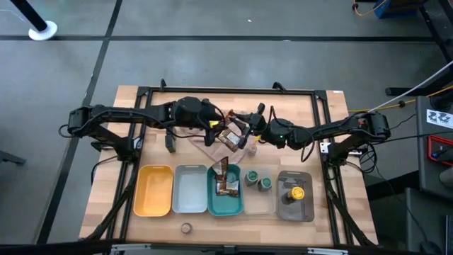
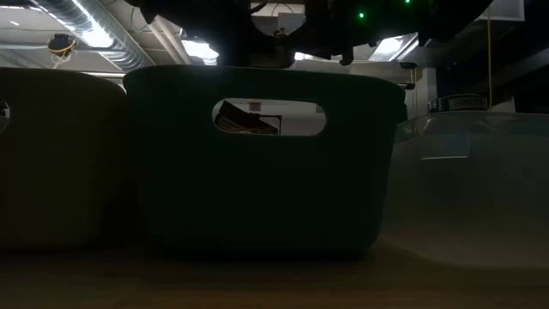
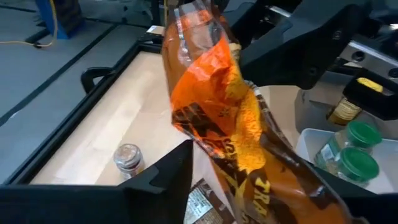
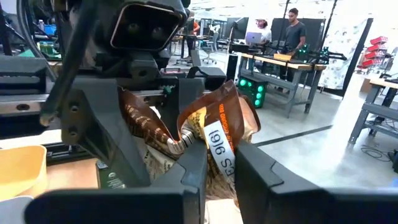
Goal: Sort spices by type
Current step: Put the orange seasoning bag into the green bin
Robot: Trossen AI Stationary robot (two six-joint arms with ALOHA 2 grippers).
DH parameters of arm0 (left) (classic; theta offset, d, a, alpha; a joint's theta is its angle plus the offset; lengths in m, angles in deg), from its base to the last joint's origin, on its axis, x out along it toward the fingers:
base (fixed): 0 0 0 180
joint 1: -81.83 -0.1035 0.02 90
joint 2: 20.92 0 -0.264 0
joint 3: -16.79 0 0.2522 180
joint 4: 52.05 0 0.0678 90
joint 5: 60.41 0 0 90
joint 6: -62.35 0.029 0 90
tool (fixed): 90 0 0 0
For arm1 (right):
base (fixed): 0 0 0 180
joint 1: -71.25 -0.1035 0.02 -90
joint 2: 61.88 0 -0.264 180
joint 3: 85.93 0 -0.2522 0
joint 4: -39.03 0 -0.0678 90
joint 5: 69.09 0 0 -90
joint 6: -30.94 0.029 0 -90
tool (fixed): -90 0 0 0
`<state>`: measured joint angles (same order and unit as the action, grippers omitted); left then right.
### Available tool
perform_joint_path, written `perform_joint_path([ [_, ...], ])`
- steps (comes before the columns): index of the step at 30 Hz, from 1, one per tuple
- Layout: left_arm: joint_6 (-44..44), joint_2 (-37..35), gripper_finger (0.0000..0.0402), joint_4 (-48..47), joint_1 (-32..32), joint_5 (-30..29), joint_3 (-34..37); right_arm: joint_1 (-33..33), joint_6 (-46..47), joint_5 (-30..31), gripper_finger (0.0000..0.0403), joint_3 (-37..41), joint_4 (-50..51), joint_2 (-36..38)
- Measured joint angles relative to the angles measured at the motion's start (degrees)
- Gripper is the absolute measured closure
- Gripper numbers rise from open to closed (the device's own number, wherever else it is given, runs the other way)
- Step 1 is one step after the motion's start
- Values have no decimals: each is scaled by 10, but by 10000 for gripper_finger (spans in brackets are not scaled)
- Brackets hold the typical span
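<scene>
I hold an orange-brown packet (image 3: 239, 130) up above the middle of the bench, over the beige-pink cloth (image 1: 212, 147). It is a glossy, crinkled pouch, bright orange with dark brown bands and pale lettering, its clear top edge twisted and its body bent. My left gripper (image 1: 221, 127) is closing on it from one side, and my right gripper (image 1: 244, 129) meets it from the other, its fingers (image 4: 186, 171) pinched on the creased brown end with a white label.

Along the bench's near edge stand the trays: the yellow tray (image 1: 154, 190), the grey tray (image 1: 190, 189), the teal tray (image 1: 226, 191) with more packets in it, the clear tray (image 1: 259, 200) with two green-lidded jars (image 1: 257, 180), and a dark grey tray (image 1: 295, 196) with a yellow-lidded jar (image 1: 296, 192). One tan-lidded jar (image 1: 186, 228) stands alone at the near edge.
</scene>
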<state>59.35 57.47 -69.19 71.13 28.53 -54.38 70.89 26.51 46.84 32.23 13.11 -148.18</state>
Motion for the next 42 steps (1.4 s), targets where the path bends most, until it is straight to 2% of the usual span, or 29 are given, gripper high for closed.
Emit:
perform_joint_path([
  [4,-2,0,278,1,0,-7,0,0,1,1,343,0,0,0],
  [11,-6,0,388,1,0,-10,0,0,1,1,342,0,-1,0],
  [18,-25,-1,395,-8,0,-2,0,0,1,-1,341,0,1,0],
  [21,-39,-1,397,-15,-1,7,0,0,-1,-3,329,0,5,0],
  [26,-58,-2,399,-44,-1,29,0,0,-3,-4,276,-1,28,-1],
  [32,-103,-6,400,-88,-1,87,0,-1,-5,-5,203,-39,122,-1],
  [36,-161,-18,401,-142,-1,147,0,-1,-28,-8,173,-68,207,4],
  [40,-241,-20,401,-182,3,267,1,1,-62,5,162,-102,312,17],
  [42,-287,-20,401,-197,12,304,1,1,-83,9,163,-118,353,19],
])
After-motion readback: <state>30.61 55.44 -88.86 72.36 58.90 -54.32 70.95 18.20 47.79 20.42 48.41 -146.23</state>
